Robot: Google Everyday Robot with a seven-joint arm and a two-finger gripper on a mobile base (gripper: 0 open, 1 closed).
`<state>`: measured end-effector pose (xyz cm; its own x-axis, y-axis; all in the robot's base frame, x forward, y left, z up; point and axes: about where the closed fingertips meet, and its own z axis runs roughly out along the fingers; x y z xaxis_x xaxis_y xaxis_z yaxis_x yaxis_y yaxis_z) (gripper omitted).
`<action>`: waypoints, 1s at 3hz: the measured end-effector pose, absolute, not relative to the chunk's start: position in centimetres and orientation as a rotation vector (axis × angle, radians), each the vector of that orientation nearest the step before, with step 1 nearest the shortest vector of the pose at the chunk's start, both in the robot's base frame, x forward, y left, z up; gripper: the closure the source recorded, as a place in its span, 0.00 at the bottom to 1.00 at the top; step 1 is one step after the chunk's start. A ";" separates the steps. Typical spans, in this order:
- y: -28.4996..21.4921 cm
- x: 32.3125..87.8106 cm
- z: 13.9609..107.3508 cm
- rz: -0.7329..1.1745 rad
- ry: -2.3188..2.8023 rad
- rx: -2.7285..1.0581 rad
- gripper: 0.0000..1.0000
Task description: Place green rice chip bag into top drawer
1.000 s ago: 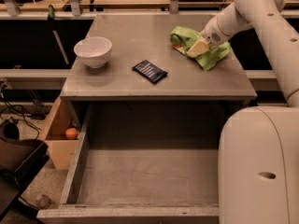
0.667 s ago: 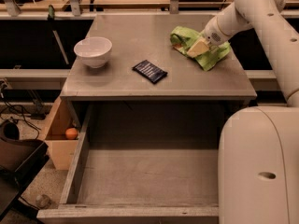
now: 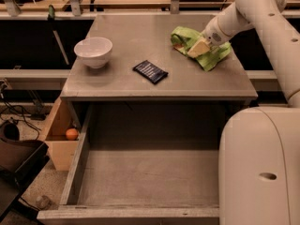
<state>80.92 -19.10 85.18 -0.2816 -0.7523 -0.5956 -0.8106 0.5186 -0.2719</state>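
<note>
Closest to me is the top drawer (image 3: 145, 172), pulled all the way out, and its grey bottom is bare. My big white body (image 3: 260, 168) stands at its right side and hides that corner. To the left of the drawer is a wooden box (image 3: 58, 125) with a small orange ball (image 3: 71, 134) in it.

Past the drawer is the tabletop (image 3: 140, 36). A flat dark-blue packet (image 3: 150, 71) lies near its front, about in the middle. A white bowl (image 3: 93, 51) sits upright on the left, well apart from the packet.

The green rice chip bag (image 3: 215, 57) lies crumpled on the far right part of the tabletop, not in the drawer.

Nothing has changed from a second ago. The bag, the bowl and the packet lie in the same spots, and my arm (image 3: 267, 18) has not moved.

My arm comes in from the top right corner, bends at the back, and slants down and to the left to the bag. My jaws are at the end of it, down on the middle of the bag and touching it. I cannot tell if they are spread or pinching the bag
</note>
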 end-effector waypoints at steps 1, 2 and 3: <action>-19.1 80.9 85.2 0.109 2.074 -1.268 1.00; -19.1 80.9 85.2 0.109 2.074 -1.268 1.00; -19.1 80.9 85.3 0.103 2.074 -1.269 1.00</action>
<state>80.92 -19.11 85.30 -0.2811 -0.7546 -0.5930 -0.8094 0.5184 -0.2760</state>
